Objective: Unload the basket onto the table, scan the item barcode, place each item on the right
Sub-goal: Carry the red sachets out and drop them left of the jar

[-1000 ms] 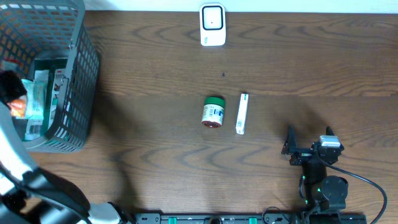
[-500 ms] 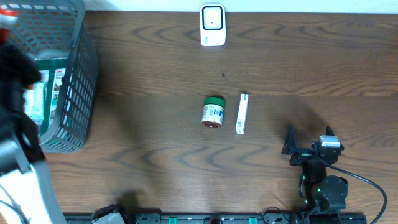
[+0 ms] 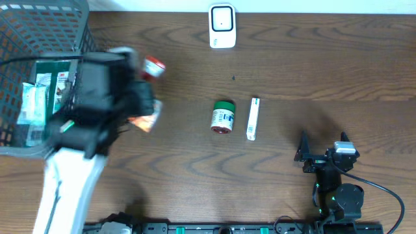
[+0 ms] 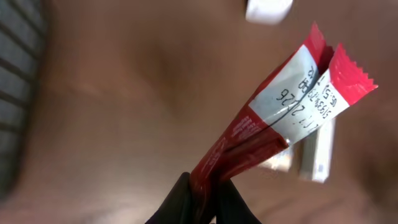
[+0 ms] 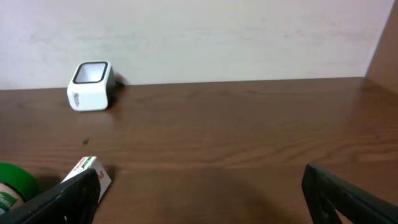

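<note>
Left gripper (image 4: pixel 202 200), jaws clamped on the near end of a red-and-white sachet (image 4: pixel 280 118), holds it above the table with its long axis slanting toward the white scanner (image 3: pixel 221 26), while the right gripper (image 3: pixel 323 139) sits wide open and empty, well apart.

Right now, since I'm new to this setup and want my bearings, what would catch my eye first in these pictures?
The red-and-white packet stands out, pinched in the left arm's fingers and held over the table between the grey basket and the green-lidded jar. Next, the white scanner stands at the table's far edge, and the right arm's fingers rest open near the front right.
</note>
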You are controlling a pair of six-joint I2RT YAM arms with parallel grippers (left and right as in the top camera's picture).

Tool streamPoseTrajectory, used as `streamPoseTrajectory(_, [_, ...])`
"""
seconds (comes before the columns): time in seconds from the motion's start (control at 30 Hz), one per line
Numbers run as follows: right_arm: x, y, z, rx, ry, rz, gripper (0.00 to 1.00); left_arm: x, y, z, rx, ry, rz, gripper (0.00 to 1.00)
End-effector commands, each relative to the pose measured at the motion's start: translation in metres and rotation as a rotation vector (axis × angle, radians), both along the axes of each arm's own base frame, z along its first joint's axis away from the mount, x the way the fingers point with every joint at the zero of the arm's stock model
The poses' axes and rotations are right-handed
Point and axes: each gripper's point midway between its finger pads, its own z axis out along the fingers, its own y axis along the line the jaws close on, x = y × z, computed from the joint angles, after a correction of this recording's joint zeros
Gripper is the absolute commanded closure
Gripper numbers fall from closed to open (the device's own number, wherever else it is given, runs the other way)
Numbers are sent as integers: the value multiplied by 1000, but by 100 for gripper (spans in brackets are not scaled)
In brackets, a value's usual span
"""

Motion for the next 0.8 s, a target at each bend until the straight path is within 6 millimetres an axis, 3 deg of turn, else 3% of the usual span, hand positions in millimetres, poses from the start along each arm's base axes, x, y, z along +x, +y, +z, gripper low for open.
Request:
streamPoseTrajectory(0.0, [0,2,-1,13,2,8,1,-2,-22,-72,34,220,-17,92])
streamPoseTrajectory(0.1, [0,2,-1,13,2,8,1,2,-40,-128,74,375,-23,92])
streamPoseTrajectory(0.23, [0,2,-1,13,2,8,1,10,-53,-174,105,462,-45,92])
streamPoseTrajectory(0.33, [0,2,-1,13,2,8,1,17,-65,-198,64,501,-66,92])
streamPoseTrajectory(0.47, [0,2,-1,13,2,8,1,19,-69,-213,59,524,-70,85])
streamPoseTrajectory(0.5, [0,2,-1,13,2,8,1,19,-69,-215,60,527,-70,77])
streamPoseTrajectory(0.57, [0,2,-1,13,2,8,1,20,-69,-215,59,523,-70,37])
streamPoseTrajectory(0.6, [0,2,-1,13,2,8,1,21,-70,-215,58,519,-71,27])
streamPoseTrajectory(0.67, [0,2,-1,13,2,8,1,24,-71,-211,59,503,-88,19])
streamPoseTrajectory(0.77, [0,2,-1,13,2,8,1,31,-73,-194,52,456,-108,18])
